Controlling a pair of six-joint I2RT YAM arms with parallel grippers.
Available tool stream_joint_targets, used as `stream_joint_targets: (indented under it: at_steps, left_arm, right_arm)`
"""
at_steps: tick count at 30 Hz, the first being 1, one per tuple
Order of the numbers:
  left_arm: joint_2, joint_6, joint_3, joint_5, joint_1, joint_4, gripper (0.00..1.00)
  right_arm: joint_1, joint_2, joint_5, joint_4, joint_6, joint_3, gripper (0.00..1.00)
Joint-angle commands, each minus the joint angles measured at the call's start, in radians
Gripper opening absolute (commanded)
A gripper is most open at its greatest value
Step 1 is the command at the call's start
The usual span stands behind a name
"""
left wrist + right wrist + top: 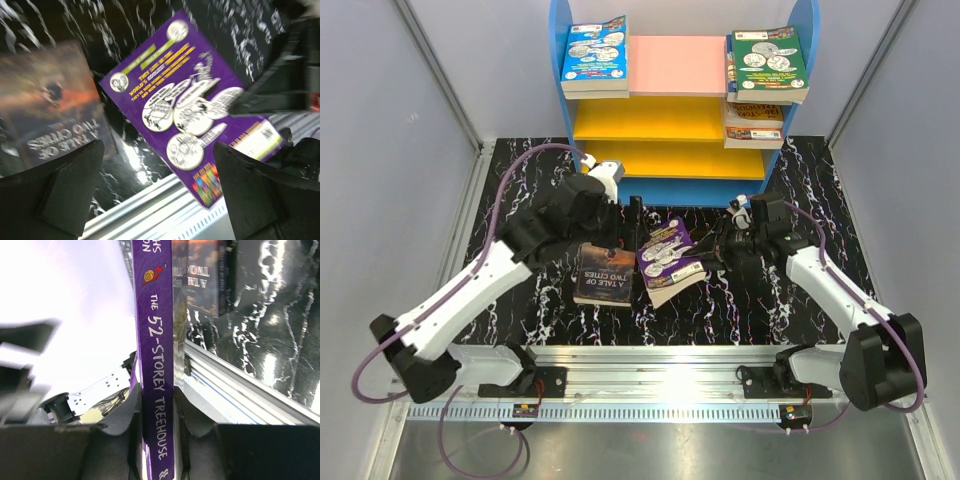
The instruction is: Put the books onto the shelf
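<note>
Black marble tabletop (520,180), mid-frame: right gripper (157,407) pinches purple paperback (668,255) by its spine, probably the stiffest hold; left gripper (157,187) gapes.

purple book (200,115): glossy paper cover | table (550,312): glossy black marbled | rail (660,358): bare metal

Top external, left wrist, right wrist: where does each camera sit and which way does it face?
Top external: above and behind the bases, facing down and forward at table and shelf; both arms show.
Left wrist: on the left arm, facing down at the purple book's cover; the open left gripper frames it.
Right wrist: on the right arm, facing along that book's spine, which the right gripper pinches.
Shared: all three show the purple book and the dark brown book.
</note>
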Motion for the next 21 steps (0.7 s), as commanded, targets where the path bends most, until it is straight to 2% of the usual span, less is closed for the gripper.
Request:
stream_joint_targets:
  at_steps: [1,8,11,17,21]
  left_arm:
    - [-0.057,0.167,0.049,-0.145,-0.08,-0.044,0.97]
    - [0.046,0.266,0.124,-0.245,-0.375,-0.013,0.98]
    - [0.124,0.279,0.143,-0.307,-0.45,-0.016,0.98]
    - [0.219,0.293,0.157,-0.345,-0.512,-0.022,0.99]
    - [0.247,0.28,0.161,-0.463,-0.53,-0.053,0.98]
  right_arm:
    - [0.009,0.039,-0.039,-0.034,-0.024,0.051,0.0]
    - [0.009,0.062,-0.041,-0.075,-0.029,0.131,0.0]
    - [0.009,0.053,-0.039,-0.106,-0.03,0.158,0.0]
    - [0.009,0.037,-0.039,-0.136,-0.027,0.183,0.0]
    - [0.009,0.03,-0.045,-0.146,-0.019,0.185,0.0]
